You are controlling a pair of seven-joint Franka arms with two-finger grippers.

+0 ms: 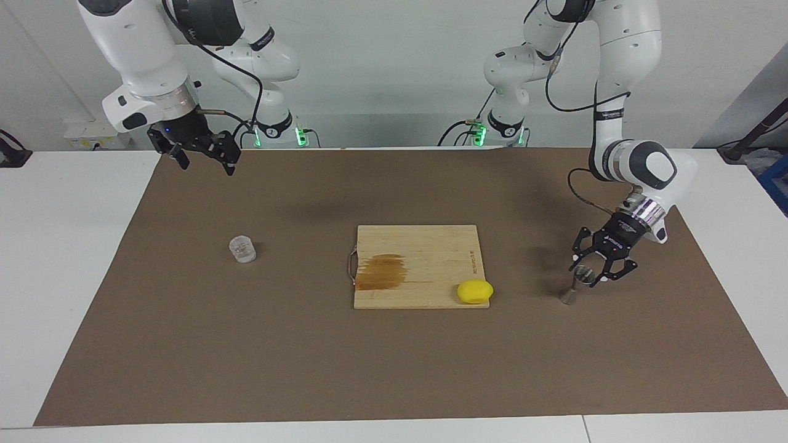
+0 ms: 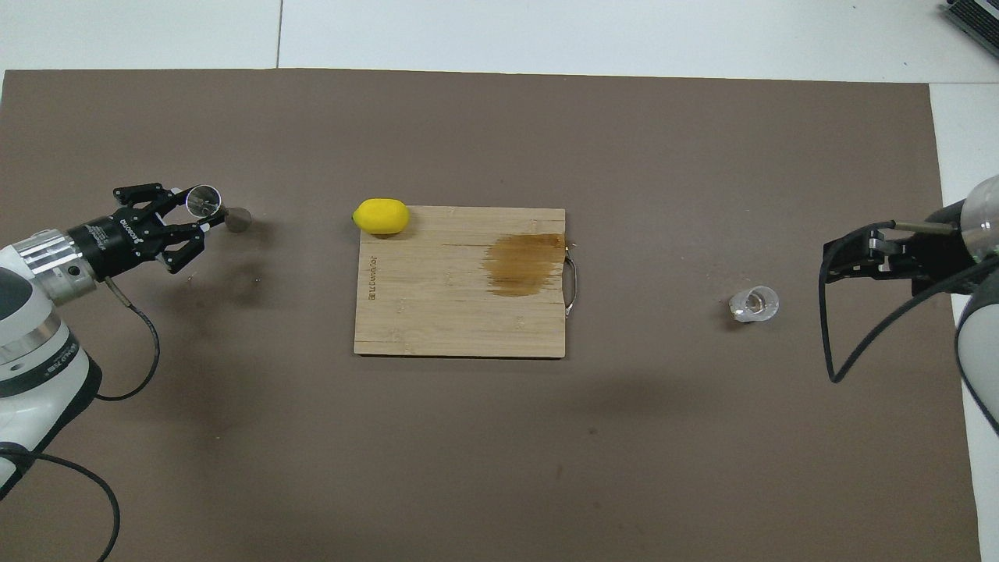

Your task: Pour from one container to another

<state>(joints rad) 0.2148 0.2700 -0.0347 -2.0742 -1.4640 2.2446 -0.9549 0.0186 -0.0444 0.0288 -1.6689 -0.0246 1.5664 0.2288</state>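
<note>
Toward the left arm's end, upright jigger [image 1: 575, 286], left gripper [image 1: 589, 275] fingers clamped on its upper cone; right gripper [image 1: 205, 159] fingers apart.

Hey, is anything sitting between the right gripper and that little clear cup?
Nothing visible does. The right gripper hangs open above the mat's edge, and only bare mat separates it from the clear ridged cup.

Bright even light, soft faint shadows — sharp focus

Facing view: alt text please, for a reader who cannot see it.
The left gripper is shut on a steel jigger standing beside a cutting board with a lemon. The right gripper waits open above the mat, the clear cup untouched.
</note>
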